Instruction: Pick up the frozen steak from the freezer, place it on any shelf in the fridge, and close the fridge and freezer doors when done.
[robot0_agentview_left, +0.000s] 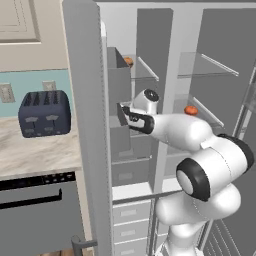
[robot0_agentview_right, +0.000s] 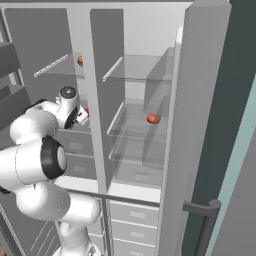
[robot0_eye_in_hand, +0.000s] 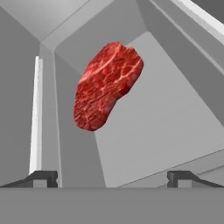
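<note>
Marbled red against grey walls, the frozen steak (robot0_eye_in_hand: 108, 85) lay on a shelf in the freezer compartment, straight ahead of my claw (robot0_eye_in_hand: 112, 177) in the hand view and well clear of it. I judged the task to be at its first step: the steak had not been picked up, nothing had gone across to the fridge side, and both doors stood wide open, the freezer door (robot0_agentview_left: 90, 125) to the left of the steak's compartment and the fridge door (robot0_agentview_right: 195, 125) far to its right. Everything after the grasp was left: the carry, the placing on a fridge shelf (robot0_agentview_right: 137, 132), and the two doors. The claw's tips stood wide apart, one at each side of the bottom of the hand view, with nothing between them and nothing touching them. From the left base camera I could see the hand (robot0_agentview_left: 131, 116) reaching into the freezer beside its door bins (robot0_agentview_left: 119, 80). One small orange item sat in the open on a fridge shelf to the right of the steak's compartment, another on an upper shelf in that compartment; I could not tell what they were. A dark blue toaster (robot0_agentview_left: 44, 113) stood on the counter (robot0_agentview_left: 35, 155) left of the freezer door.
</note>
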